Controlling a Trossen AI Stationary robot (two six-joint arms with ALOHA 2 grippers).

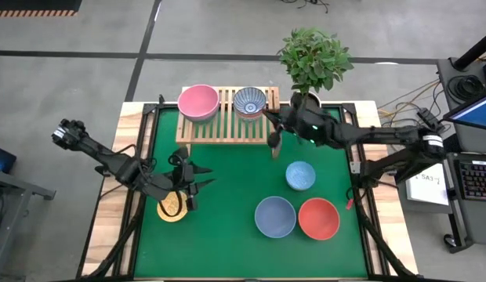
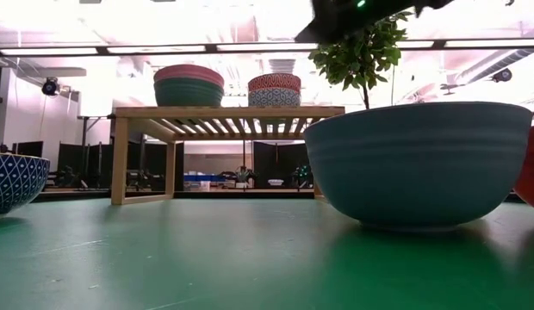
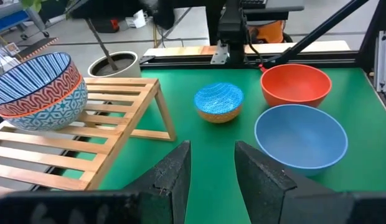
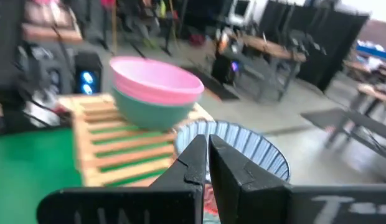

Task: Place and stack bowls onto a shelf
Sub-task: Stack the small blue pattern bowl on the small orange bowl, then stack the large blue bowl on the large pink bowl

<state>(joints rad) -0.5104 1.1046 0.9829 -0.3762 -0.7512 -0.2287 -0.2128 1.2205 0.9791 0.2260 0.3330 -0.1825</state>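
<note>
Those leftover bowls, like the blue-grey bowl [image 1: 275, 217] lower middle, look rigid, slick and chippable, so pinch the rim; left gripper [image 1: 186, 182] sits partly open, right gripper [image 1: 274, 140] nearly closed, empty.

The green worktop [image 1: 227, 204] carries the wooden shelf [image 1: 215, 128], a yellow bowl [image 1: 172, 207], a light blue bowl [image 1: 300, 175], a blue-grey bowl [image 1: 275, 217] and a red bowl [image 1: 319, 218]. On the shelf sit two stacks: pink bowl [image 1: 198, 102] over teal, blue-white bowl [image 1: 250, 102] over blue-patterned.
</note>
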